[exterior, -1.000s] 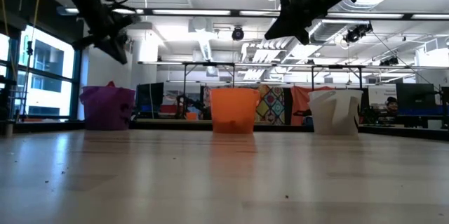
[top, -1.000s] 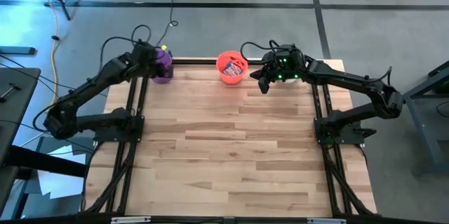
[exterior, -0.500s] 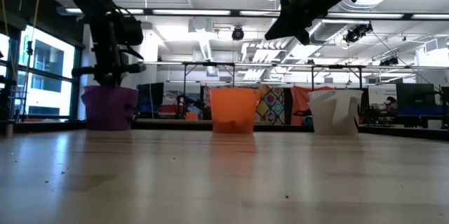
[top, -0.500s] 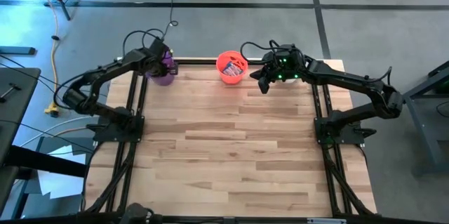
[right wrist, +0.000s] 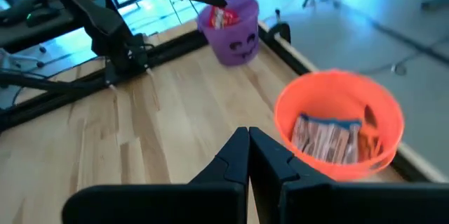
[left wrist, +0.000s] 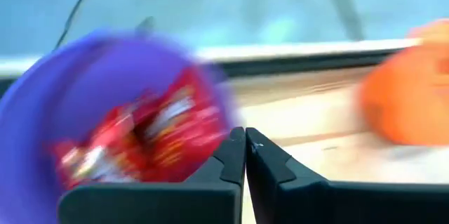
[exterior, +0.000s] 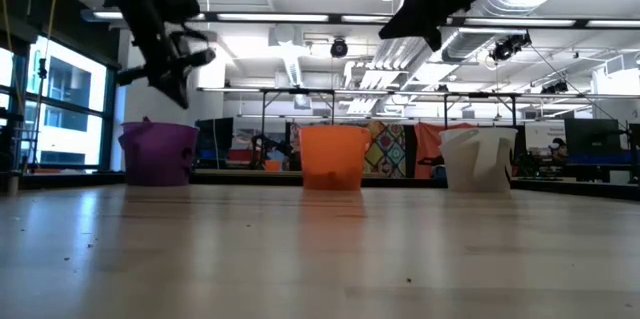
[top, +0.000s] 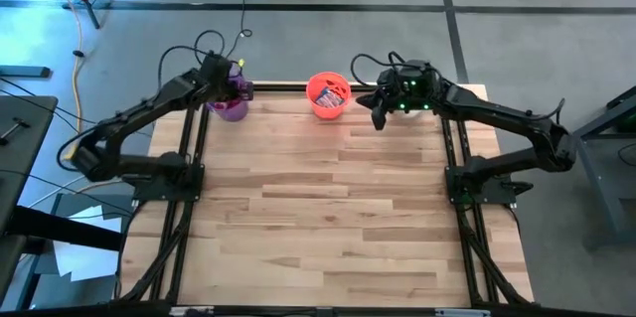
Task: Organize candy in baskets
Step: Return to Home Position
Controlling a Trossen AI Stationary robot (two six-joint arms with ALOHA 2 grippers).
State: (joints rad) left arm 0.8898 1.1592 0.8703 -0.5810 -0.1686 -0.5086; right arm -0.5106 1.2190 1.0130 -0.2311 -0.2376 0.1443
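We find the left gripper [left wrist: 245, 140] hanging just above the purple bucket [top: 231, 108], which stands at the far left corner of the wooden table [top: 318, 218]. Its jaws are pressed together with nothing between them. Inside that bucket red packets [left wrist: 151, 129] lie heaped, and the right wrist view shows a dark face mark on its side. The orange bucket [top: 329, 95] stands farther along the same far edge, well apart from the purple one, and we see blue-and-white bars [right wrist: 324, 140] packed side by side within it. The right gripper [right wrist: 248, 136] is held in the air near the orange bucket, on the side away from the purple one, and above rim height in the low view. Its jaws too are closed tight and carry nothing. The white bucket [exterior: 478, 159] stands in line with the other two in the low view, beyond the orange one; from above the right arm covers it, so we cannot place it there
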